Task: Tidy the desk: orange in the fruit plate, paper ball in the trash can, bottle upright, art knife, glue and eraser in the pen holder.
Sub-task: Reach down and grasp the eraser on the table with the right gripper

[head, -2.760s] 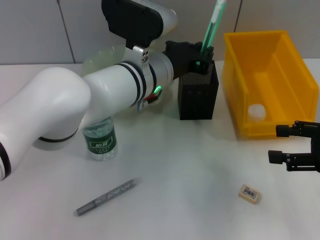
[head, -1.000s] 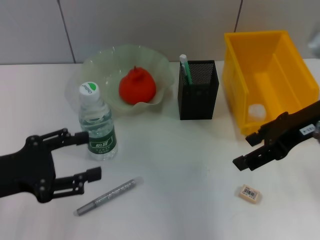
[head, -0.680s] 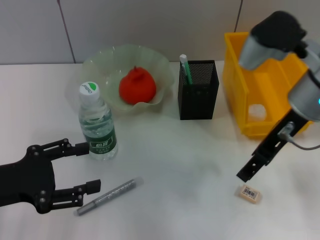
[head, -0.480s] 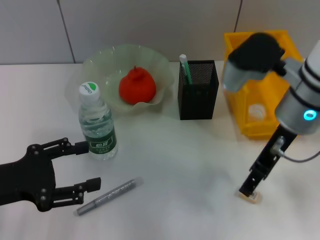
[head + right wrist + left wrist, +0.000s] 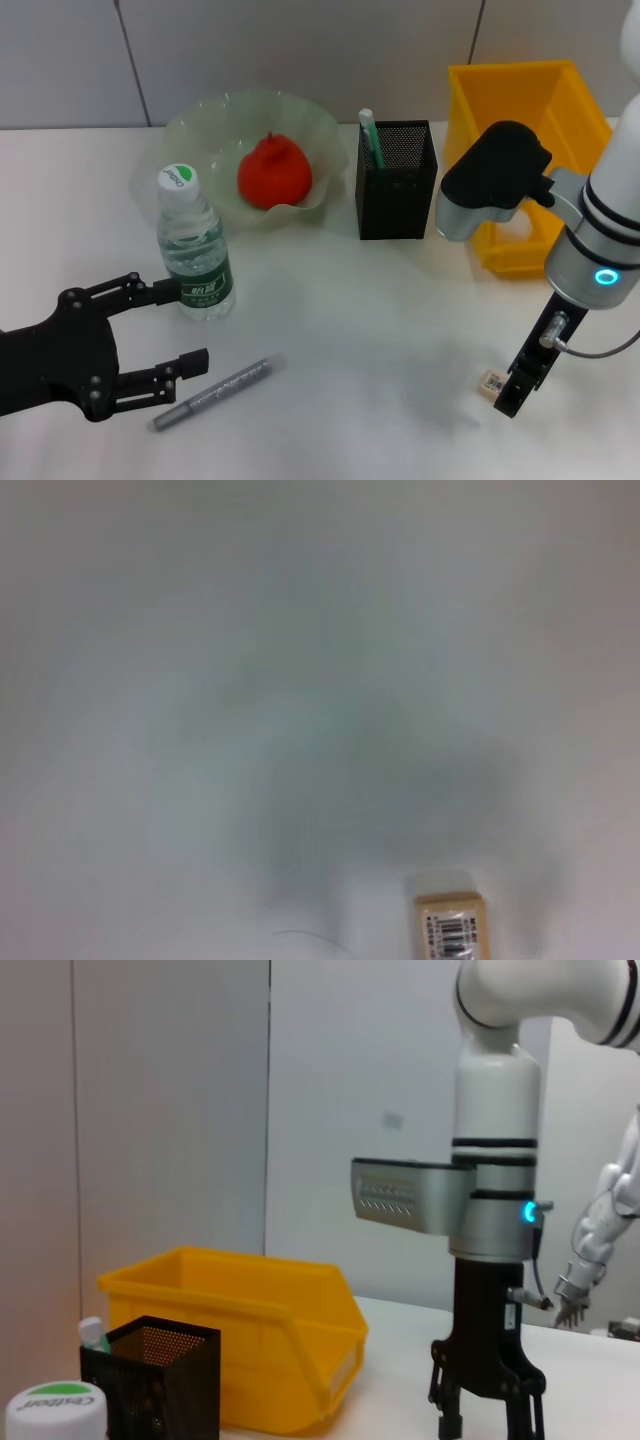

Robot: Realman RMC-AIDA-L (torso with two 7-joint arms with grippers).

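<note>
Left gripper (image 5: 165, 334), matte black fingers spread wide, hovers over the desk (image 5: 340, 310) near the glittery grey glue (image 5: 212, 392), beside the upright clear bottle (image 5: 193, 250). Knobbly orange (image 5: 273, 172) sits in the scalloped green fruit plate (image 5: 200, 125); mint art knife (image 5: 370, 137) stands in the mesh pen holder (image 5: 396, 180). Right gripper (image 5: 508, 395), fingers apart, points down at the small beige eraser (image 5: 491, 382). Judged step: eraser pickup; next, straddle it squarely and close.

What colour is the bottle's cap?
White with a green mark, on the bottle; clearest in the head view.
</note>
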